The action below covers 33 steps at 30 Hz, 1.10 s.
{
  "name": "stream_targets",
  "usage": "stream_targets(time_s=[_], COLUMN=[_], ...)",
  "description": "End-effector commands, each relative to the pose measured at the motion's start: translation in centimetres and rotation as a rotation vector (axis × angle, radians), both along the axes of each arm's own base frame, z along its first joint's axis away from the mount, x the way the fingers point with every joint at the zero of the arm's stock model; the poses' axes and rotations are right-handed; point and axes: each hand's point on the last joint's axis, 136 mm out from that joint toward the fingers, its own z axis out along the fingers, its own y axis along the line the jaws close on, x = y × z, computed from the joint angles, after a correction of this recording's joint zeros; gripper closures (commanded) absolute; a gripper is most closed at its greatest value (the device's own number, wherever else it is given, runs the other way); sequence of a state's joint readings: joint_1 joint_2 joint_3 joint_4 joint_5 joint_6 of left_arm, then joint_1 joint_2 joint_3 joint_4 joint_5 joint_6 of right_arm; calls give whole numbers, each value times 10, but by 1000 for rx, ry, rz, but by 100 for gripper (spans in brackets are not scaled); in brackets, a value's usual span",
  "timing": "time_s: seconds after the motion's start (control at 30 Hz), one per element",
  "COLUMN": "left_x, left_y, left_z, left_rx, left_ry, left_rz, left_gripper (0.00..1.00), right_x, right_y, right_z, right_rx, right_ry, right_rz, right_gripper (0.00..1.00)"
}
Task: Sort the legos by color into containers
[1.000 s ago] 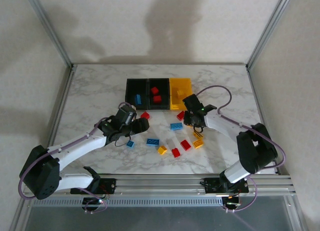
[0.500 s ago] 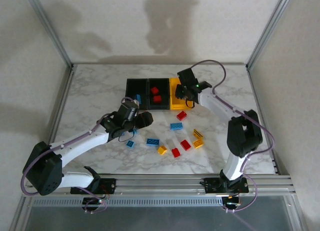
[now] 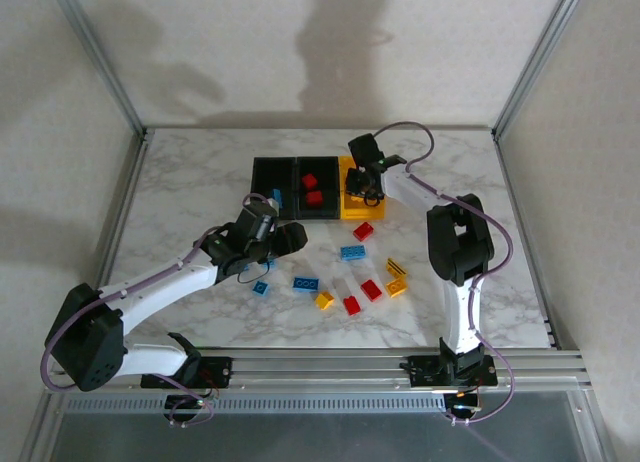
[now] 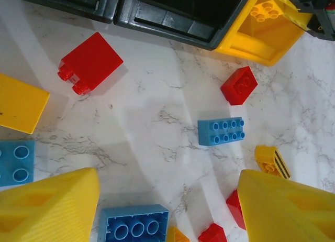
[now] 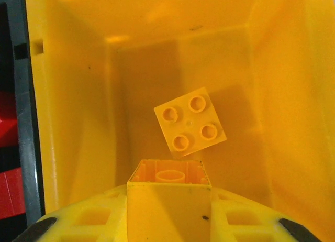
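The legos are small hard plastic bricks that look light, stiff and hard to damage. Their smooth side walls could slip, so I judge the safest hold to be a pinch across two opposite flat walls, clear of the studs. The right tool [image 5: 167, 223] is closed on one yellow brick [image 5: 168, 208] in just that way, gripping its sides with the hollow underside visible at the far end. It hangs over the open yellow bin [image 5: 63, 95], where a loose yellow brick [image 5: 190, 121] lies studs-up on the floor. From above, the right arm reaches far forward, with its wrist over that bin at the right end of the containers [image 3: 297, 160]. The left tool [image 4: 168, 174] stands wide with nothing between its fingers. It hovers over the worktop [image 4: 157, 111], the left arm bent at the elbow. Below it lie a blue brick [image 4: 222, 131] and a red brick [image 4: 90, 62], the red one near the black bins [image 4: 178, 30].
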<state>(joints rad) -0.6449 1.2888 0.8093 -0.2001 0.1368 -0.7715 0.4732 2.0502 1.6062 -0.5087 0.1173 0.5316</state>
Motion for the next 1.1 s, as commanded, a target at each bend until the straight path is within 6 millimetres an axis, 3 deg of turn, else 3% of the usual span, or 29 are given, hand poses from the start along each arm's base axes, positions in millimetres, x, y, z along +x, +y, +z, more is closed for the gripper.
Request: stream_targets(time_s=[0.0,0.4,0.6,0.83,1.07], left_x=[-3,-3,-3,7,21], left_y=[1,4,10,22,41], left_z=[1,2,1,-7,-34], left_rx=[-3,0,31,124,192], left_ry=[-10,-9,-5,19,69], left_rz=[9,25,48,88,187], left_gripper=[30,30,30,30,27], right_x=[6,8,0,-49,-113], right_y=[4,2,1,-1,-7], right_z=[-1,17,49,87,86], right_rx=[28,22,49,115,173], right_ry=[-3,-33,-82,-148,-138], right_rz=[3,8,14,61,97], right_gripper=[69,56,57,48,47])
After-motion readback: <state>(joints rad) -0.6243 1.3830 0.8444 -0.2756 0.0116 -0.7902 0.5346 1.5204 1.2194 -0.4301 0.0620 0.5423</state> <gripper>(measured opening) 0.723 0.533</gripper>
